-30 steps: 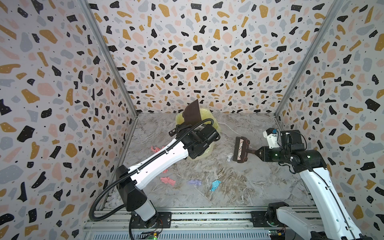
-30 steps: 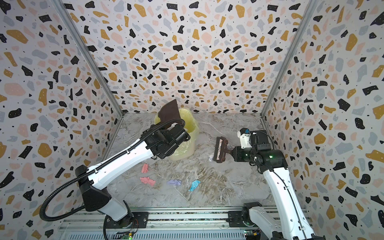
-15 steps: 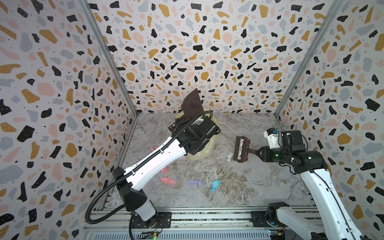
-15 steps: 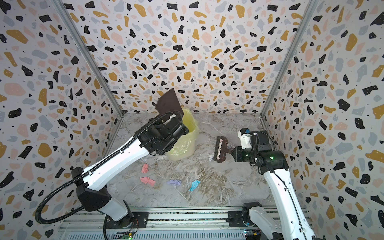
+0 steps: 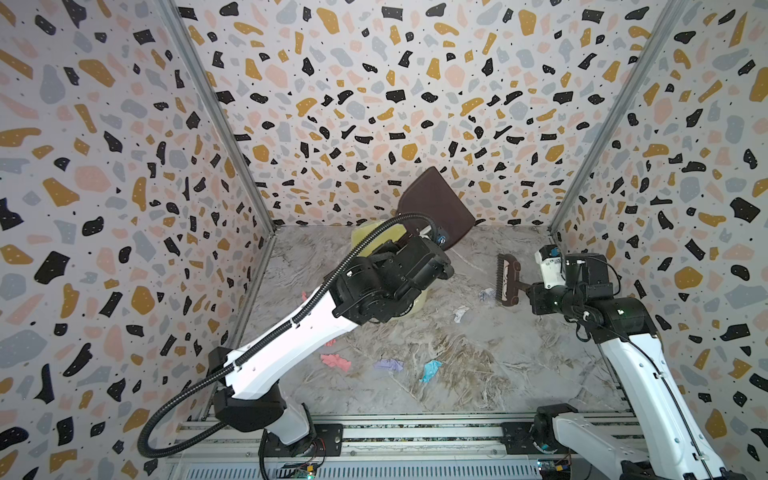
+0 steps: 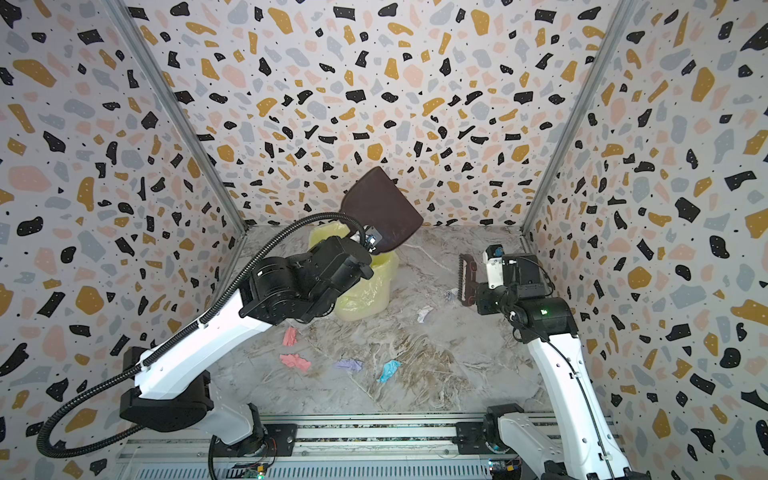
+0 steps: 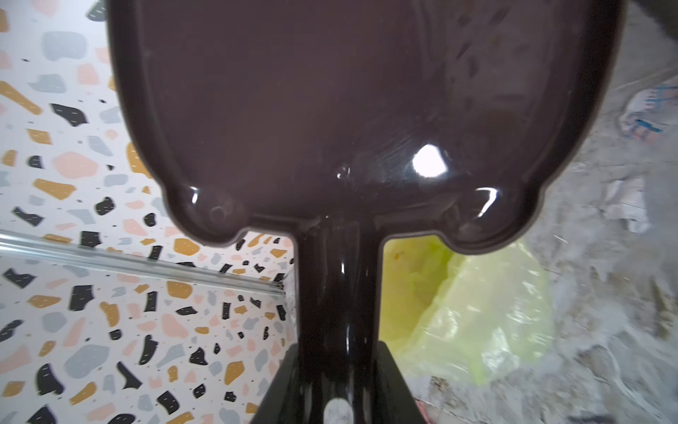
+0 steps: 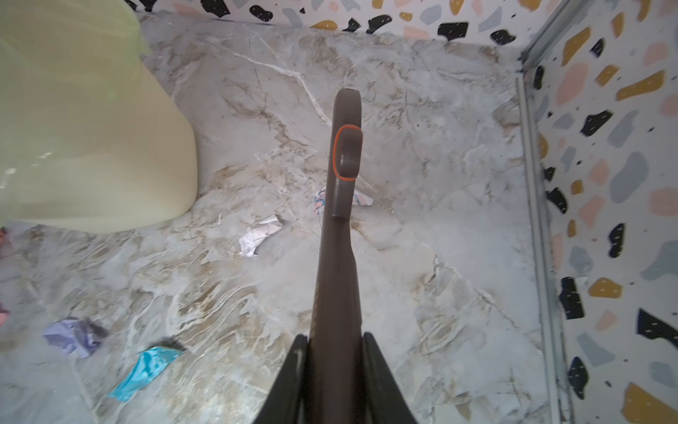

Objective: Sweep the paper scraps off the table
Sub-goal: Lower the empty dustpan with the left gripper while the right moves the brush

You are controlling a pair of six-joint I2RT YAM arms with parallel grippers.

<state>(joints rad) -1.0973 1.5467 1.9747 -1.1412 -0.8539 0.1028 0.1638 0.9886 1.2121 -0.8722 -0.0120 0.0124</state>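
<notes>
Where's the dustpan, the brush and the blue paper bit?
dustpan (image 6: 380, 212), a top view, middle of its flat scoop.
brush (image 5: 508, 279), a top view, its brown back.
blue paper bit (image 8: 145, 370), right wrist view, its middle.

Seven scraps (image 5: 388, 365) in sight (three pink, one lilac, one blue, two white), one dustpan (image 5: 436, 208), one brush (image 5: 505, 280), one bin (image 6: 365, 291).

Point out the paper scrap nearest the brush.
The white, blue-marked scrap beside the brush head; the other white, pink, lilac and blue scraps lie farther off.
</notes>
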